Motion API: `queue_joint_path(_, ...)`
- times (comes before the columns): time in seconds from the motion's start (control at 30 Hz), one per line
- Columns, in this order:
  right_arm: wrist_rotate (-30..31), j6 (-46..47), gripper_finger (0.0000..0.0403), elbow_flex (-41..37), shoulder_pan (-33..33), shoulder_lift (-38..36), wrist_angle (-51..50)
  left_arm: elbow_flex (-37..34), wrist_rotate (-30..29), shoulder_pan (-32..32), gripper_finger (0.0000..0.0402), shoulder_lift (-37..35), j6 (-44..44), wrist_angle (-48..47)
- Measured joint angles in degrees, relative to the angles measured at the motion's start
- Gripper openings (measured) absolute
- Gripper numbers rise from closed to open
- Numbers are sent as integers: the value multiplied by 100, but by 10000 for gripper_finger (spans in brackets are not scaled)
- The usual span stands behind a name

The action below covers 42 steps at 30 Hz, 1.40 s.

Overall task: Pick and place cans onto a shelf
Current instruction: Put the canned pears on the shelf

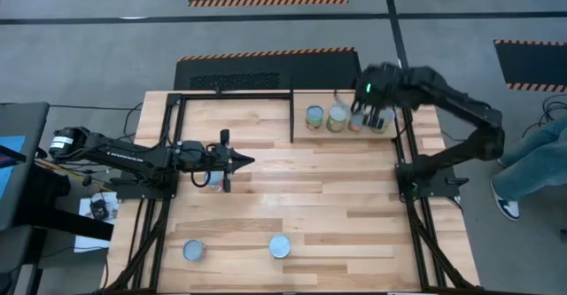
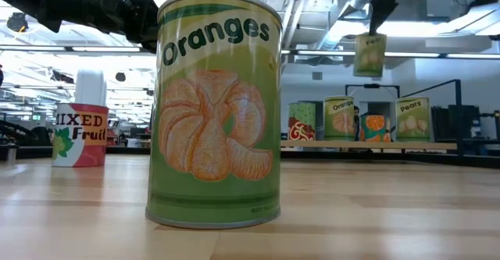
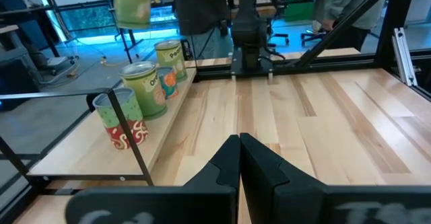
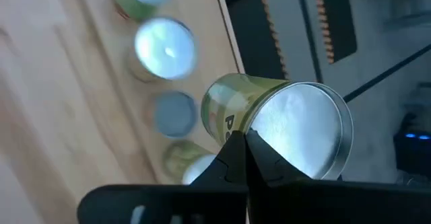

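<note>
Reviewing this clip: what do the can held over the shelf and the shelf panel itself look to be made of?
The held can looks like metal: its flat round end is shiny silver with a raised rim, and a printed green label, probably paper, wraps the body. The shelf looks like pale, smooth plywood, matte, edged by thin black bars that seem to be metal.

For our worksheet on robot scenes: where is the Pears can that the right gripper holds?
In the low view the Pears can hangs in the right gripper, above the cans standing on the shelf, at the table's far right.
</note>
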Motion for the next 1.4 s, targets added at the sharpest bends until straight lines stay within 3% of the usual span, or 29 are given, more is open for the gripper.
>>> queue_joint_path(0.13, -721, -1087, 3, 0, -1129, 43, 476, 0, 7, 0, 0, -1, 2, -3)
queue_joint_path(0.27, -1320, -1448, 1, -43, -1867, 309, 743, 0, 9, 1, 0, 0, 2, -4)
queue_joint_path(0.43, -1489, -1814, 1, -459, -2471, 625, 941, 0, 9, 2, 0, 0, 2, -8)
queue_joint_path(0.6, -1663, -2043, 0, -993, -2762, 621, 1552, 0, 12, 2, 0, 0, 2, -40)
queue_joint_path(0.93, -1736, -2291, 0, -1708, -3191, 636, 1817, 0, 12, 1, 0, 0, 0, -42)
queue_joint_path(1.4, -1864, -2317, 0, -1884, -3350, 634, 1852, 0, 12, 2, 0, 0, -4, -41)
